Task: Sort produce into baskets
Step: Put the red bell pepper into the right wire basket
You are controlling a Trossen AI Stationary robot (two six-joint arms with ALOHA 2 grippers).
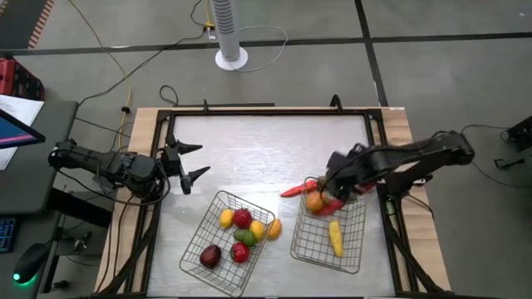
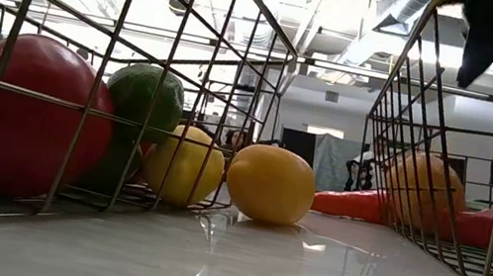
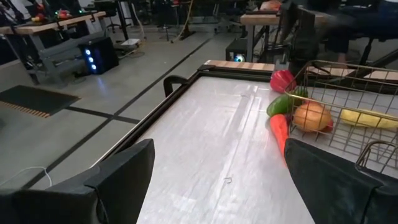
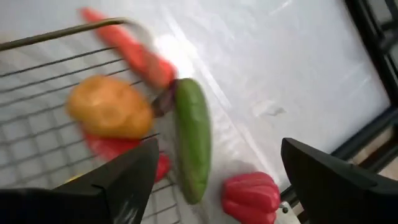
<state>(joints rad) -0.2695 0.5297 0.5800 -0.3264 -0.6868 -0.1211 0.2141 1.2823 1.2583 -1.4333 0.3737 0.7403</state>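
From above, the left basket [image 1: 223, 243] holds most round pieces and the right basket [image 1: 329, 235] some, with the right gripper [image 1: 331, 187] open over its far rim and the left gripper [image 1: 193, 162] open and idle, well apart. In the low view a yellow piece [image 2: 270, 184] lies on the table between the baskets. The right wrist view shows a cucumber [image 4: 192, 137], a chili [image 4: 127, 46] and a red piece [image 4: 251, 196] at that rim, so I judge the sorting mostly done.

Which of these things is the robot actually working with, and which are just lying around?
Part of the job:
left basket, right basket, yellow fruit and red chili on the table, cucumber, left gripper, right gripper.

Just lying about:
white fan stand, floor cables, screen beside the table.
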